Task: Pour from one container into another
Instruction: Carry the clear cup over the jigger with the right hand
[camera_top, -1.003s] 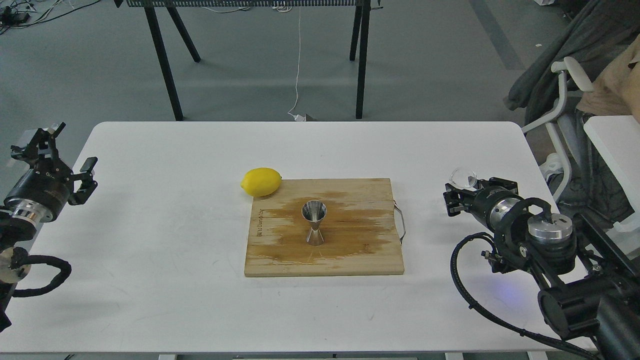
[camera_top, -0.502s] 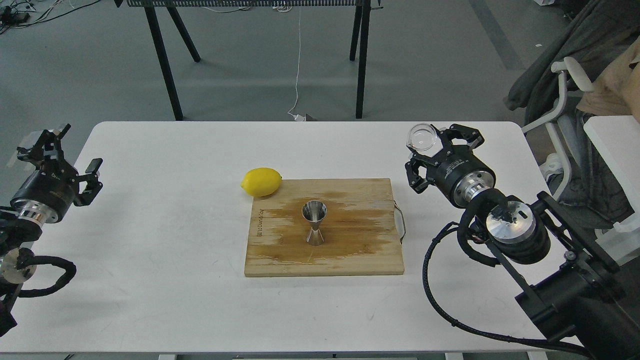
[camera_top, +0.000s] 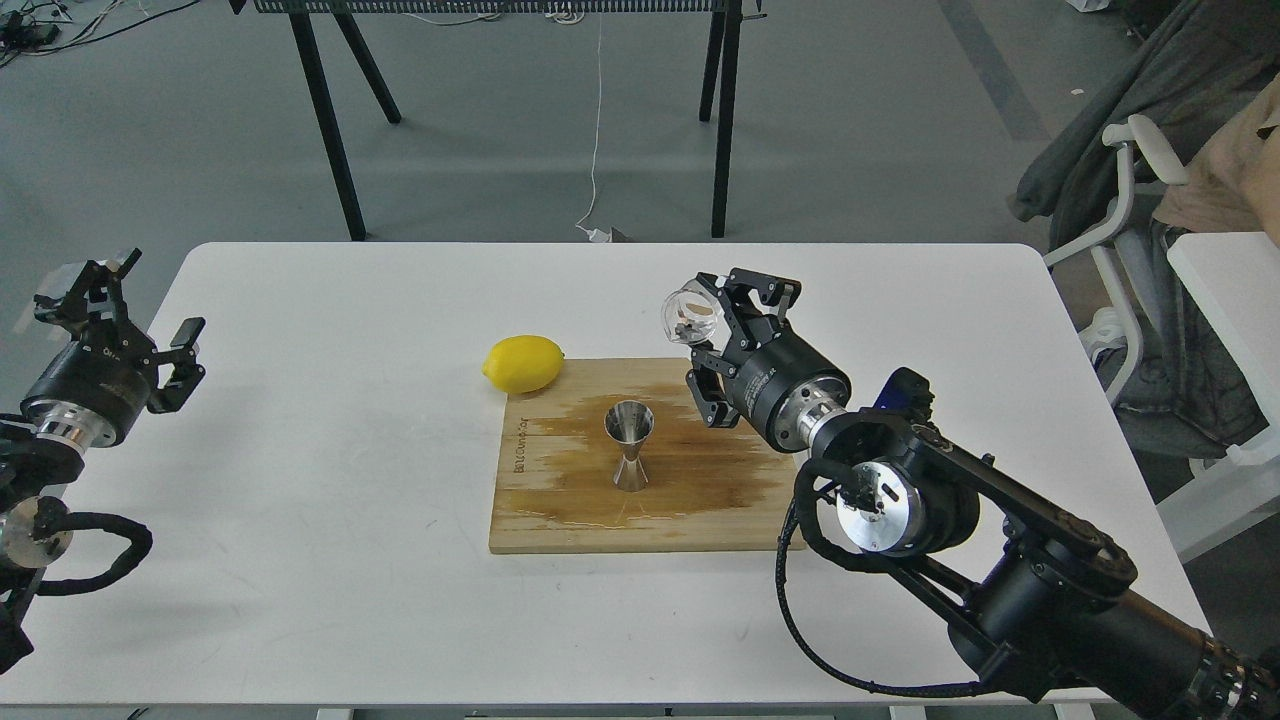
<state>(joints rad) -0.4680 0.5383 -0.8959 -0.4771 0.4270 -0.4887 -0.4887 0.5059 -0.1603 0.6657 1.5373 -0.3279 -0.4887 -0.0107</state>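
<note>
The right gripper (camera_top: 722, 330) grasps the clear cup (camera_top: 692, 314) between its fingers and holds it in the air, above the far right corner of the cutting board (camera_top: 560, 510). The cup is tilted, with its mouth turned toward the left, and I cannot tell how much liquid is inside. The steel jigger (camera_top: 629, 446) stands upright near the middle of the board, to the left of the cup and nearer to the robot, not touched by anything. I judge that the step in hand is to carry the cup to the jigger, and the pouring itself is not yet done. The next move calls for bringing the rim of the cup over the open top of the jigger, which is small, and then tilting slowly, because the jigger has a narrow waist and may fall if it is bumped. The left gripper (camera_top: 120, 315) hangs far to the left of the board with its fingers spread, holding nothing. The board looks wet, with dark stains around the jigger. A lemon (camera_top: 523, 363) lies at the far left corner of the board, on the white worktop (camera_top: 300, 480). Behind the worktop there is a grey floor, black table legs (camera_top: 325, 120) and a white cable (camera_top: 596, 130).
</note>
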